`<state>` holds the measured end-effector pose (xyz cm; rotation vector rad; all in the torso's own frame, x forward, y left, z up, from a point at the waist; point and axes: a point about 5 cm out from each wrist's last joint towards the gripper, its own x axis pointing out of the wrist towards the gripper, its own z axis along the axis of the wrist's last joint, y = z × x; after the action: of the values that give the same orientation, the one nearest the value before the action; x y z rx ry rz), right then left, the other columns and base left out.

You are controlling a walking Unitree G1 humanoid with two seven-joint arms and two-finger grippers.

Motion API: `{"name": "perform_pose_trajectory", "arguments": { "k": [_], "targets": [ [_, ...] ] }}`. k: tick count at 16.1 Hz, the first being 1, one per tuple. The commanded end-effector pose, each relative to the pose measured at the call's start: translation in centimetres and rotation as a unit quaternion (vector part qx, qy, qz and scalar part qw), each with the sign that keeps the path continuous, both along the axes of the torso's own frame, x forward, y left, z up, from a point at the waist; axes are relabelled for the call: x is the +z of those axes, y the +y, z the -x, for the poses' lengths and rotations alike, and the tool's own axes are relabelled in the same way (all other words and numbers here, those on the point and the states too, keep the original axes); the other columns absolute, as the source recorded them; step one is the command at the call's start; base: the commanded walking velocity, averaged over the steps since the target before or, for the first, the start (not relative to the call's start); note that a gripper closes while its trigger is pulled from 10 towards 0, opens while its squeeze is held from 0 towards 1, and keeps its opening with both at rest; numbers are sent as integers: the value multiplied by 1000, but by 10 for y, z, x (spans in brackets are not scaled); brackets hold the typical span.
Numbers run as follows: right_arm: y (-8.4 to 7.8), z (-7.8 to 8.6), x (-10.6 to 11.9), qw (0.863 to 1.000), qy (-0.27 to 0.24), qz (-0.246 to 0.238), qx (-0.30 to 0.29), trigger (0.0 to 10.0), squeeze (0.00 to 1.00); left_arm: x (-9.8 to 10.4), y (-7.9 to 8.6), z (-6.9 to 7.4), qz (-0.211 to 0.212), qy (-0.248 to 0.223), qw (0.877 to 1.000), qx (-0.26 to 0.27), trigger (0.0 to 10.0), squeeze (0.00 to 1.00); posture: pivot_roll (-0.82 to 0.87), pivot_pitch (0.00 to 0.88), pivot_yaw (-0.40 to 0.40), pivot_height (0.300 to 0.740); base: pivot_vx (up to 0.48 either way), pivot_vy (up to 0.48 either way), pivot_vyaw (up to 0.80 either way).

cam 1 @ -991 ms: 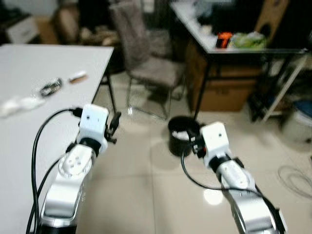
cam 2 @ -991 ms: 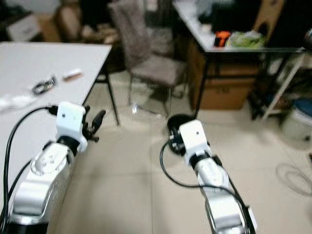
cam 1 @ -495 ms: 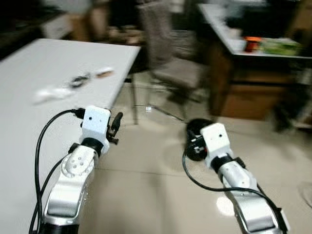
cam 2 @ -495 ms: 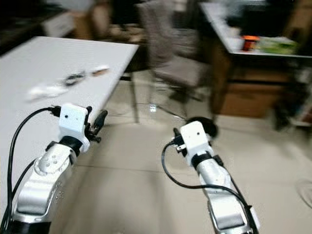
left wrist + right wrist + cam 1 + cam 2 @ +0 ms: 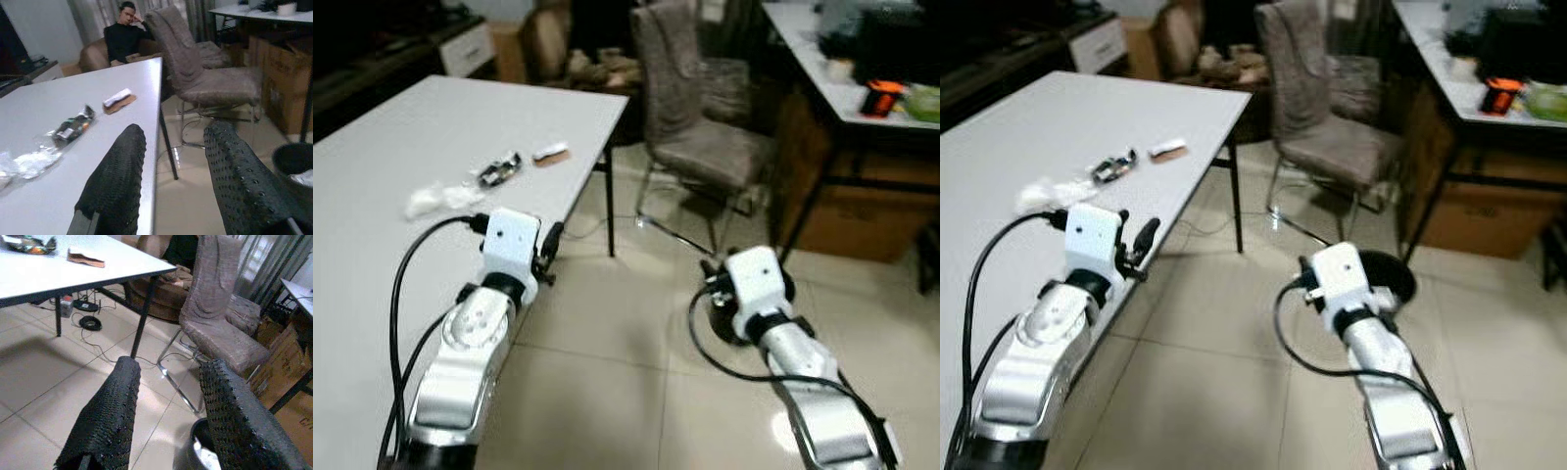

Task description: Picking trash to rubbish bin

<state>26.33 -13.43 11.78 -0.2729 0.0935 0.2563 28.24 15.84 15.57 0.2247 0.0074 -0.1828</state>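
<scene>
On the white table (image 5: 401,137) lie a crumpled white wrapper (image 5: 438,199), a dark crinkled wrapper (image 5: 499,171) and a small brown-and-white packet (image 5: 551,152). My left gripper (image 5: 176,134) is open and empty, held at the table's near right edge, short of the wrappers. A black rubbish bin (image 5: 1389,278) stands on the tiled floor, partly hidden behind my right wrist, with something white inside (image 5: 204,456). My right gripper (image 5: 171,366) is open and empty, above the floor just before the bin.
A grey padded chair (image 5: 690,108) stands beyond the table's corner. A second table (image 5: 832,83) at right carries an orange object (image 5: 881,96), with a cardboard box (image 5: 862,211) beneath. A person (image 5: 124,41) sits on a sofa behind the white table. Cables lie under it.
The camera has swung left, so the table and its wrappers sit more to the centre and the bin is now behind my right wrist. Both arms have swung with the camera.
</scene>
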Motion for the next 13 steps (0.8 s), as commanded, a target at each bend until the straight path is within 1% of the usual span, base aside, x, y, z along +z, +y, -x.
{"name": "perform_pose_trajectory", "arguments": {
  "k": [1,5,7,11,13],
  "targets": [
    [6,-1,4,1000,-6,-8,8,10000,0,1,7,-1,-9,-2,1000,12,10000,0,-35,0,3,740,371,0,0],
    [6,-1,4,1000,-8,-1,15,10000,0,1,7,-3,-10,-2,1000,14,10000,0,-34,0,4,740,371,0,0],
    [8,0,4,1000,-7,-2,21,10000,0,1,8,-3,-12,0,1000,14,10000,0,-33,0,5,740,373,0,569],
    [8,0,3,1000,-5,-1,19,10000,0,0,8,-3,-16,2,1000,12,10000,0,-33,0,7,740,373,0,748],
    [7,-1,2,1000,-3,4,17,10000,0,0,8,-3,-16,0,1000,11,10000,0,-32,0,9,740,373,0,0]
  ]
}}
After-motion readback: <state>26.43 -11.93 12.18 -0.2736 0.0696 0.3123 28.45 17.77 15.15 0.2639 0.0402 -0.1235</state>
